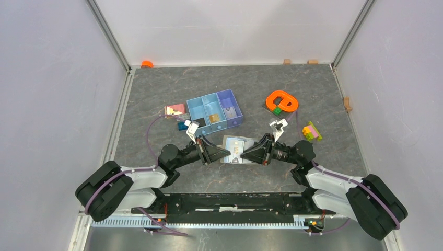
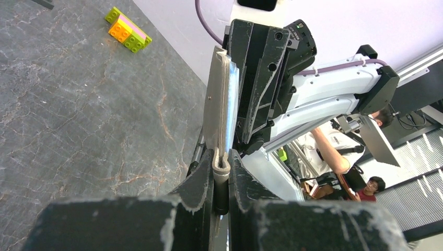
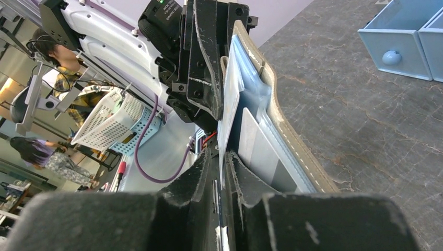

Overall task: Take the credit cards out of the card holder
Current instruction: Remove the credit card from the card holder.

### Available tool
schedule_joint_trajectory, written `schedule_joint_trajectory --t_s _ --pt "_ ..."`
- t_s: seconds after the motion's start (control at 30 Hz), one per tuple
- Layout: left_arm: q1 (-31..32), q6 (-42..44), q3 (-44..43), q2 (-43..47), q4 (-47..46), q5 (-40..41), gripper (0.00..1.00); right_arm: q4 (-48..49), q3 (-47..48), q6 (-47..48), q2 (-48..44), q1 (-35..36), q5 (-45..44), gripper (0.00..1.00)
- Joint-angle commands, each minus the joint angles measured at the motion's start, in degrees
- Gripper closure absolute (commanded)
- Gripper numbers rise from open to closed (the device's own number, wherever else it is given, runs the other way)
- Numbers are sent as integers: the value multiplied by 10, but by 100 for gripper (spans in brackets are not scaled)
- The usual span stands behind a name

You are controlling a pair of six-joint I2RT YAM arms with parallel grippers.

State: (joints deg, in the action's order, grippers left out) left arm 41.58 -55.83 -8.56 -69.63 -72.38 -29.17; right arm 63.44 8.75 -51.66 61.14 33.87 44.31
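The grey-taupe card holder (image 1: 235, 148) hangs above the table between both arms, its pale blue inside showing. My left gripper (image 1: 225, 153) is shut on the holder's folded edge (image 2: 221, 166), and the holder (image 2: 216, 99) stands edge-on in front of it. My right gripper (image 1: 244, 155) comes in from the opposite side. In the right wrist view my right gripper (image 3: 220, 172) is shut on the edge of a thin pale credit card (image 3: 228, 117) that sticks out of the holder (image 3: 272, 89). A second credit card (image 3: 257, 149) sits in a slot beside it.
A blue-and-purple three-compartment tray (image 1: 233, 121) stands just behind the holder, with a pink-and-tan block (image 1: 175, 110) to its left. At the right lie an orange ring (image 1: 281, 100) and a stack of toy bricks (image 1: 312, 131). Walls close off the table on three sides.
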Motion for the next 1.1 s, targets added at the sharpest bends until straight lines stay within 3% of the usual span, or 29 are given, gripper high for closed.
schedule_joint_trajectory --t_s 0.0,0.07,0.17,0.3,0.5,0.77,1.07 --pt "-4 -2 -12 -11 -27 -12 98 64 3 -11 6 5 20 82" --pt "-4 -9 -8 -16 -45 -10 98 61 3 -12 9 6 19 100" --pt "-16 -16 21 -1 -65 32 98 47 0 -8 -1 3 10 100" --pt "-38 -6 16 44 18 28 98 -10 0 17 -21 -11 -7 100" --pt "-40 3 17 81 53 33 98 -15 1 19 -15 -15 -5 100" --pt "-40 -11 23 61 12 32 98 -15 1 18 -13 -17 -9 100" --pt "-49 10 14 111 154 94 98 -69 -13 25 -17 -55 -37 100"
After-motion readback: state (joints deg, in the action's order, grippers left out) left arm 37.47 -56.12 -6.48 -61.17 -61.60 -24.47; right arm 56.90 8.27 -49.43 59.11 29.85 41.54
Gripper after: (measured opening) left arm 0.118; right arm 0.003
